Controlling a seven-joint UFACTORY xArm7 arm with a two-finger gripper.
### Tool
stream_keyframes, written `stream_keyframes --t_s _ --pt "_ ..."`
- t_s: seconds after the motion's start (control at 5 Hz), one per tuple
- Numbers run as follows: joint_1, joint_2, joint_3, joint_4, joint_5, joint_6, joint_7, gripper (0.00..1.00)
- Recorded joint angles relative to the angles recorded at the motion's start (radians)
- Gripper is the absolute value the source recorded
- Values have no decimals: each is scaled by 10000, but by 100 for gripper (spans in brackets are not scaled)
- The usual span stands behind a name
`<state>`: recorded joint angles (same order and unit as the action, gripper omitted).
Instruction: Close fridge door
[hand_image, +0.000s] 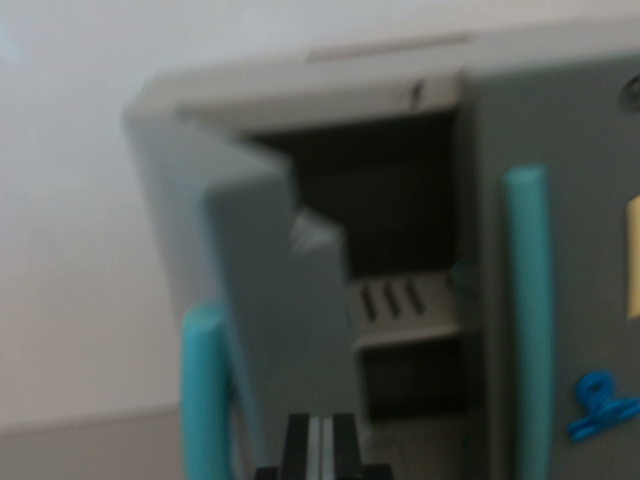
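- Your gripper (320, 445) shows only as dark fingertips with a pale strip between them at the bottom edge of the wrist view; you cannot tell how far apart they stand, and nothing is visibly held
- The fridge door (265, 310) you must close stands swung open on the wrist view's left, its grey outer face and edge turned toward you, with its teal handle (205, 395) low on the outer side
- Behind it the fridge interior (395, 230) is dark and open, a pale shelf (405, 310) with three slots crossing it
- The right-hand door (560, 200) looks shut, carrying its own teal handle (527, 310), a blue clip (600, 405) and a yellow item (633, 255) at the frame edge
- The picture is blurred, so judge the contact point with care: your fingertips sit near the door's free edge, and a push there could slide off into the cavity
- If you press on the inner face, you would open the door wider; you need the outer side
- A fast swing may bounce the door back open
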<state>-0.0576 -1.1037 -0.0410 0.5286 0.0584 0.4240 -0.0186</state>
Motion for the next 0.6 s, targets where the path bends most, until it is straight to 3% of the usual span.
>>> stream_keyframes --t_s 0.2,0.4,0.6 --pt "0 533 407 0 0 0 0 100" --pt "0 533 407 0 0 0 0 100" --pt "0 1016 829 0 0 0 0 100"
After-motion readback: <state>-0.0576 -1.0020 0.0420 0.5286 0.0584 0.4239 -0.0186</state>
